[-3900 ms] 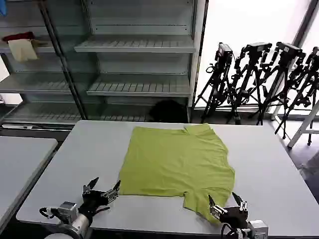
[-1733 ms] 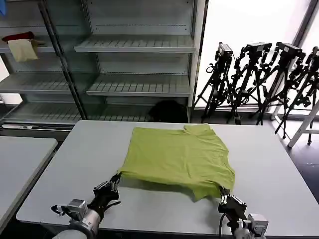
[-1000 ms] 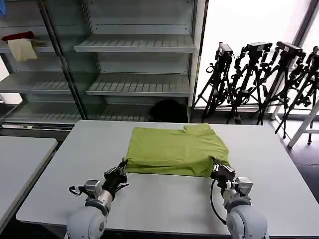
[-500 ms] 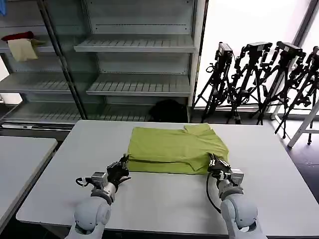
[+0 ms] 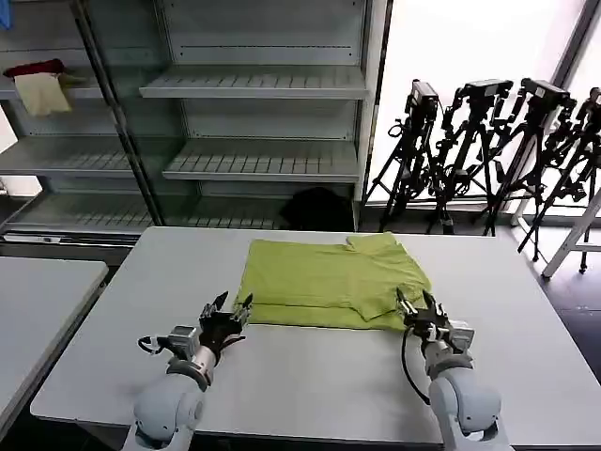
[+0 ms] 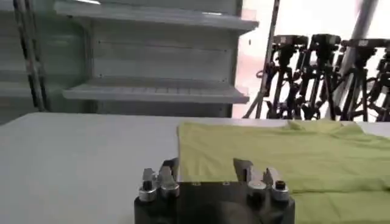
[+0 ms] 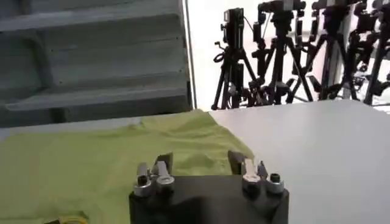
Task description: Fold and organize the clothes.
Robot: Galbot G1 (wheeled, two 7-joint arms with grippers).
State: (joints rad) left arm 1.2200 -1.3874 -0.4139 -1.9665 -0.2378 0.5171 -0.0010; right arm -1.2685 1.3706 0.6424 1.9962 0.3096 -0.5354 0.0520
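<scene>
A lime yellow-green T-shirt [image 5: 331, 280] lies on the grey table [image 5: 310, 385], folded over so its near half lies doubled on the far half. My left gripper [image 5: 233, 305] is open at the fold's near left corner, holding nothing. My right gripper [image 5: 415, 303] is open at the near right corner, empty too. In the left wrist view the shirt [image 6: 286, 155] spreads just beyond my open left gripper [image 6: 207, 165]. The right wrist view shows the shirt [image 7: 91, 167] under and beyond my open right gripper [image 7: 198, 159].
Metal shelving [image 5: 254, 89] stands behind the table, with a red cloth [image 5: 33, 69] and a cream cloth [image 5: 42, 94] on a left shelf. Black tripods [image 5: 488, 141] cluster at the back right. A second table [image 5: 38, 301] stands on the left.
Both grippers carried the shirt's near edge up and away from me, folding it over the far half. Now they have opened and let it go, still moving above the table at the fold's near corners.
</scene>
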